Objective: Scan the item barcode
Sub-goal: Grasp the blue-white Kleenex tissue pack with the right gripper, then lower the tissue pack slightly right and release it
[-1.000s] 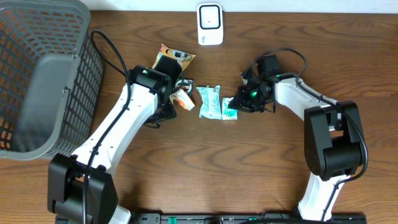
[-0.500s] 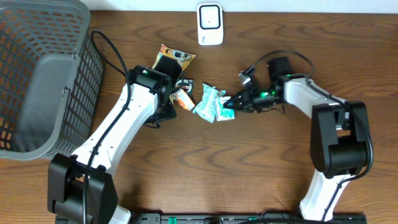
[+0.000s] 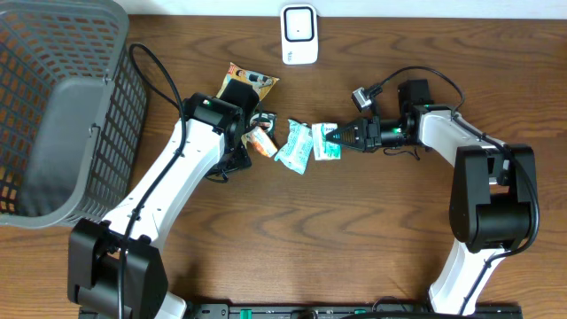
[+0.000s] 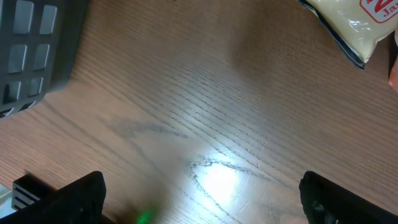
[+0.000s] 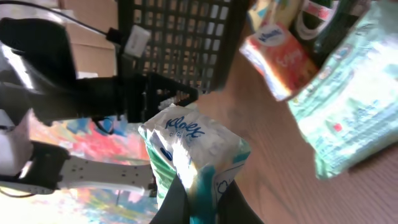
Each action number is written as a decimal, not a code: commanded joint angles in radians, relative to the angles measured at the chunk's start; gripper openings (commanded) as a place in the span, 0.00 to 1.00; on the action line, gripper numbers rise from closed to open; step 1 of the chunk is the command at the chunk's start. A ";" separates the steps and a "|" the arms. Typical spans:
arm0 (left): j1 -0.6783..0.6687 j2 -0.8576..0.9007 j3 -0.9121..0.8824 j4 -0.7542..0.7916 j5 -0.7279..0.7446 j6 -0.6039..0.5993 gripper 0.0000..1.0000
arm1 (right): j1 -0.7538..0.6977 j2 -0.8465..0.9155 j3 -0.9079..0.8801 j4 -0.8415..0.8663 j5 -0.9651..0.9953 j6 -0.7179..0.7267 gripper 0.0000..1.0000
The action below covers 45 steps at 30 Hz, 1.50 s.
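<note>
Our right gripper was clenched on the small white-and-green tissue pack, which sat above the brown wooden table, well apart from the white box-shaped scanner. We judged the pickup done and the scan itself not yet made. Our left gripper hung spread wide, holding nothing.

overhead: bright, even, sharp, soft shadows on desk | left wrist: white glare patch centre, close wood slightly soft | right wrist: blurry, tissue pack overexposed

Bare tabletop lying open along the near side, basket walling off the left, packets crowding the middle, scanner standing behind.
</note>
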 commanded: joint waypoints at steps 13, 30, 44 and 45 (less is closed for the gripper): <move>0.003 -0.005 -0.006 -0.006 -0.016 -0.009 0.98 | -0.046 -0.015 0.053 -0.241 0.763 0.136 0.62; 0.003 -0.005 -0.006 -0.006 -0.016 -0.009 0.98 | 0.043 -0.101 0.233 -0.556 0.664 -0.048 0.99; 0.003 -0.005 -0.006 -0.007 -0.016 -0.009 0.98 | 0.260 -0.101 0.233 -0.575 1.263 0.286 0.99; 0.003 -0.005 -0.006 -0.006 -0.016 -0.009 0.98 | 0.276 -0.101 0.233 -0.576 1.305 0.298 0.99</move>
